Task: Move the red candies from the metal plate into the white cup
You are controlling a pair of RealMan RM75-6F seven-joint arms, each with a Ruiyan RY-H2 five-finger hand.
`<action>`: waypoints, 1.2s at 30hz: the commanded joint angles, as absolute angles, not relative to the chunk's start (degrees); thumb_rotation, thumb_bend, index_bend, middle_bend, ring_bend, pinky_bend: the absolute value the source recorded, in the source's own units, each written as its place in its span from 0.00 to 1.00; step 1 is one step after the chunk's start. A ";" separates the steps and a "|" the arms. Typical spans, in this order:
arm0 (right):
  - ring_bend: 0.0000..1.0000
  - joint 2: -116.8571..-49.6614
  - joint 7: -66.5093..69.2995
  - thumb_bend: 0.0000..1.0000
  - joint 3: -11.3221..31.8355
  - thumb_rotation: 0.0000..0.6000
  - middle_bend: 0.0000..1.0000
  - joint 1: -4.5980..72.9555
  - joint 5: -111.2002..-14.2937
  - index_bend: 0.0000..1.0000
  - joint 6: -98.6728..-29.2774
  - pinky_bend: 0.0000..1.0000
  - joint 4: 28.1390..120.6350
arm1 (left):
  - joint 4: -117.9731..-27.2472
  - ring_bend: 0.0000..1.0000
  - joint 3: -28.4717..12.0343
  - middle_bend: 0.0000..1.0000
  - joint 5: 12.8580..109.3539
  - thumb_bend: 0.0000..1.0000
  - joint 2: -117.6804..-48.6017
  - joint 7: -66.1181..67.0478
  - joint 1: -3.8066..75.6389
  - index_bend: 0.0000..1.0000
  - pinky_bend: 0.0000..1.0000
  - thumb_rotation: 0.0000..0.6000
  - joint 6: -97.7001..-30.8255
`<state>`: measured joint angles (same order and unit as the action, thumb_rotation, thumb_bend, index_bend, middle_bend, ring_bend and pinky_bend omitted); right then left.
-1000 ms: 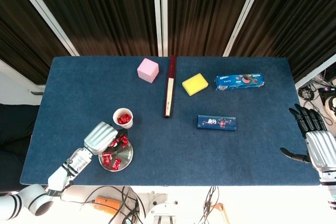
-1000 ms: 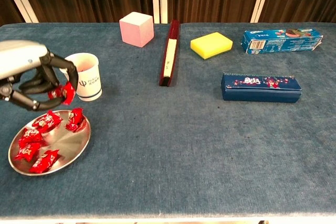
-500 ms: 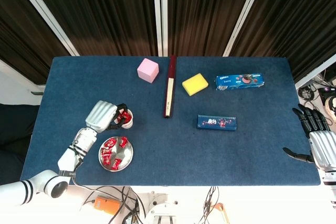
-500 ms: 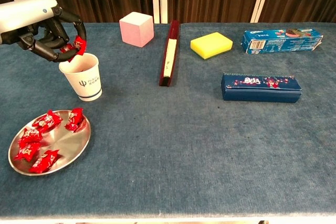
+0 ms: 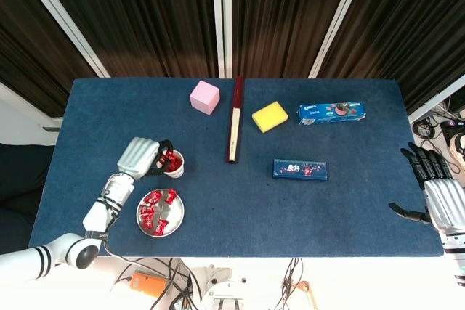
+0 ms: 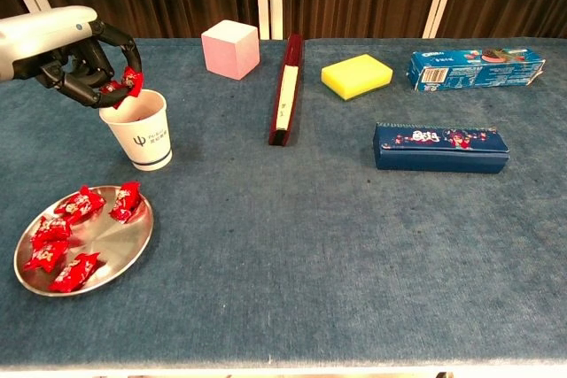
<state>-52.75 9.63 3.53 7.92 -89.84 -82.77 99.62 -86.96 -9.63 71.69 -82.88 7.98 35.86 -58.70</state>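
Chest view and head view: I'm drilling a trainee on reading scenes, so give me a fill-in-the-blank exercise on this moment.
1. The left hand holds a red candy right above the white ____.
2. Some other red candies lie on the metal ____.
3. The pink cube stands beside the long dark red box, on the side nearer the robot's ____ arm.
4. The right hand, at the table edge, holds ____.

Missing words: cup; plate; left; nothing
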 commanded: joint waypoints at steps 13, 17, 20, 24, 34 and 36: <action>0.00 -52.66 9.72 0.21 3.43 1.00 0.03 7.72 -89.87 0.00 -83.04 0.07 99.75 | -87.13 0.83 -9.25 0.90 70.83 0.18 -83.02 10.27 35.41 0.44 0.67 1.00 -60.37; 0.00 -52.70 9.87 0.21 3.47 1.00 0.03 7.73 -90.00 0.00 -83.19 0.07 99.64 | -89.05 0.82 -8.67 0.90 73.49 0.17 -82.00 9.10 34.04 0.41 0.67 1.00 -63.44; 0.00 -52.72 9.96 0.21 3.54 1.00 0.03 7.75 -90.05 0.00 -83.31 0.07 99.53 | -90.72 0.82 -7.19 0.90 77.53 0.17 -80.75 7.97 31.99 0.41 0.67 1.00 -67.59; 0.00 -52.86 10.07 0.21 3.54 1.00 0.03 7.76 -90.23 0.00 -83.45 0.07 99.35 | -92.44 0.82 -4.40 0.90 83.12 0.17 -79.33 6.34 28.44 0.41 0.67 1.00 -73.76; 0.00 -52.93 9.52 0.21 3.31 1.00 0.03 7.49 -91.04 0.00 -84.17 0.07 99.77 | -89.70 0.82 2.17 0.90 89.86 0.19 -81.51 7.26 25.19 0.45 0.67 1.00 -74.42; 0.00 -52.94 9.34 0.21 3.20 1.00 0.03 7.36 -91.22 0.00 -84.35 0.07 99.91 | -88.14 0.83 2.41 0.90 89.97 0.20 -83.01 7.84 25.44 0.45 0.67 1.00 -73.28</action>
<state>-52.93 9.36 3.22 7.38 -91.19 -84.33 99.88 -89.35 1.95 89.68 -81.81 7.15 25.35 -74.32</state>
